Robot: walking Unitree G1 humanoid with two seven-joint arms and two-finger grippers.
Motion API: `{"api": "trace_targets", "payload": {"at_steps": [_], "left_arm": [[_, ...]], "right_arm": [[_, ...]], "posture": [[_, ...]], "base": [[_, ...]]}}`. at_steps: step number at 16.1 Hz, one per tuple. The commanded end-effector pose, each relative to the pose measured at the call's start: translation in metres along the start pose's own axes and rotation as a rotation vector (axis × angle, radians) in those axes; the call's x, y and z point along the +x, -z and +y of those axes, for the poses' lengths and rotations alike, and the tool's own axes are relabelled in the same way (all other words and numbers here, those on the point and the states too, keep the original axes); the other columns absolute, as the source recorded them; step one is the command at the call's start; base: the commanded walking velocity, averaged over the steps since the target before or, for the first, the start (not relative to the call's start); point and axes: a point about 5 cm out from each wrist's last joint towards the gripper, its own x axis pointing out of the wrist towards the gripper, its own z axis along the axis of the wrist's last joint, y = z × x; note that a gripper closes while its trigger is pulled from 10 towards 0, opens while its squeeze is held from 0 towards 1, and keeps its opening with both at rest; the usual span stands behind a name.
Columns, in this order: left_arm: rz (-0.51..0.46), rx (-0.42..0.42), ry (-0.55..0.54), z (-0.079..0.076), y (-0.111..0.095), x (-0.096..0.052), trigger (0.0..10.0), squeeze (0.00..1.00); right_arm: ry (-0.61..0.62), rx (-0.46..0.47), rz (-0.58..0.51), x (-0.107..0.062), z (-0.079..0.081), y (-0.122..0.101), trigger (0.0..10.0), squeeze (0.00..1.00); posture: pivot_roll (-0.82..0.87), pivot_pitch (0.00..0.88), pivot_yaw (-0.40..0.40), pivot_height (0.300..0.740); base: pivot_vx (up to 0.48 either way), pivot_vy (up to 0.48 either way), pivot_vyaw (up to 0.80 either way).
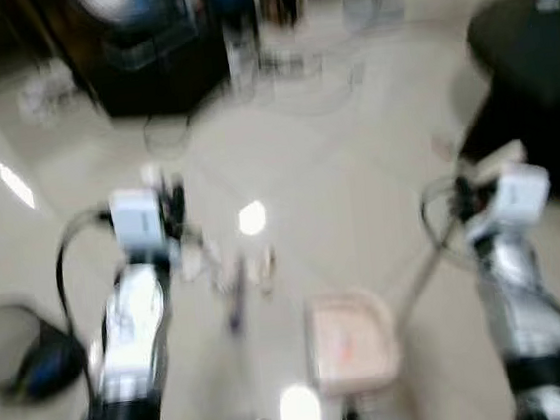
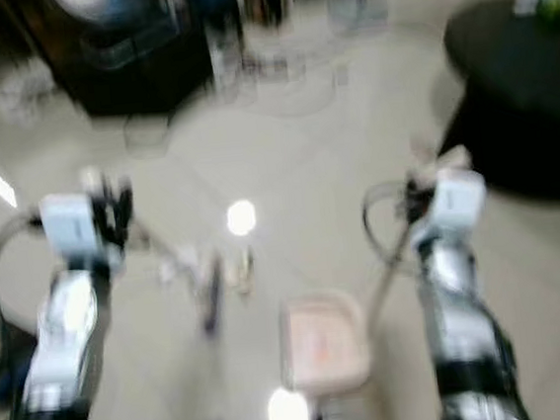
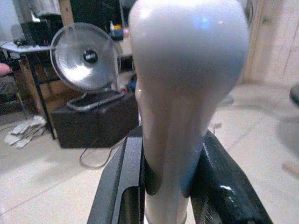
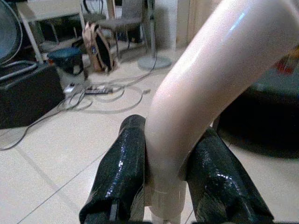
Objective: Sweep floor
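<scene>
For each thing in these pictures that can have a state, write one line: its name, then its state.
Left gripper: shut on the white broom handle.
Right gripper: shut on the beige dustpan handle.
Dustpan: down at the floor between the arms, blurred.
Round heater: resting on a black box; on or off, cannot tell.
Cables: lying loose on the tiled floor.

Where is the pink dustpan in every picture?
Left eye view: the dustpan lies low in the centre, on the floor between the arms.
Right eye view: same spot, low centre.
Right wrist view: its pink handle rises between the fingers of the right gripper.
Left wrist view: the white broom handle instead.
Shared landmark: the black box on the floor.
</scene>
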Motion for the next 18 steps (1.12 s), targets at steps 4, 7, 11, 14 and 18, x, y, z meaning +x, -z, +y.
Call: {"api": "trace_targets", "payload": {"at_steps": [4,7,11,14,18], "left_arm": [[-0.075,0.044,-0.034,0.015,-0.018,0.006,10.0,0.0],[-0.067,0.048,-0.024,0.016,-0.016,0.007,10.0,0.0],[-0.034,0.066,0.004,0.015,-0.009,0.005,10.0,0.0],[-0.028,0.07,0.022,0.011,-0.007,0.003,10.0,0.0],[-0.018,0.055,0.034,0.008,-0.003,0.0,10.0,0.0]], "right_arm": [[-0.051,0.034,-0.071,0.004,0.014,-0.013,10.0,0.0],[-0.06,0.034,-0.067,0.004,0.017,-0.011,10.0,0.0],[-0.074,0.032,-0.06,0.002,0.02,-0.009,10.0,0.0],[-0.089,-0.004,-0.056,0.0,0.022,-0.007,10.0,0.0],[-0.066,0.016,-0.082,0.0,0.022,-0.009,10.0,0.0]], "posture": [[-0.02,0.16,0.018,0.74],[-0.03,0.158,0.023,0.74],[-0.03,0.157,0.026,0.74],[-0.02,0.154,0.026,0.74],[-0.02,0.148,0.029,0.74]], "base": [[0.426,0.0,0.0],[0.432,0.0,0.0],[0.434,0.0,0.0],[0.419,0.0,0.53],[0.415,0.0,0.2]]}}
